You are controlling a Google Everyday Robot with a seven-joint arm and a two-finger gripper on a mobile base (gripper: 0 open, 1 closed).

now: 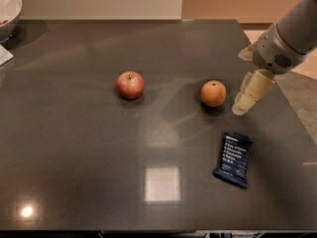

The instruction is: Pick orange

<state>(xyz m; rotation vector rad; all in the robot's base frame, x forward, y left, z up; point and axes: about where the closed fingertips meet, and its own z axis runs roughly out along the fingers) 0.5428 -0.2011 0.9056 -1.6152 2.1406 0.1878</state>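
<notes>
The gripper point(242, 103) hangs at the right side of the table point(74, 152), reaching in from the upper right on a grey arm point(290, 36). Its cream-coloured end is tilted down and to the left, with the tip low over the dark surface. Whether it is open or closed cannot be told from this angle. It grasps nothing, and a narrow strip of bare table shows between it and the closest object. Nearest the front edge, below the gripper and a little to its left, a dark blue snack packet point(234, 158) lies flat with its long side running roughly front to back, well apart from the tip. A square patch of reflected light point(162, 184) shines on the table to the left of the packet. Farther back, near the middle of the table, a red apple point(131, 85) stands with its stem up, well to the left of the gripper. At the far left corner, the rim of a pale bowl point(9, 10) shows, cut off by the frame. The orange point(213, 93) sits on the table just beside the gripper, to the left of its tip and not touching it. It lies between the gripper and the apple, and nothing stands between it and the tip.
</notes>
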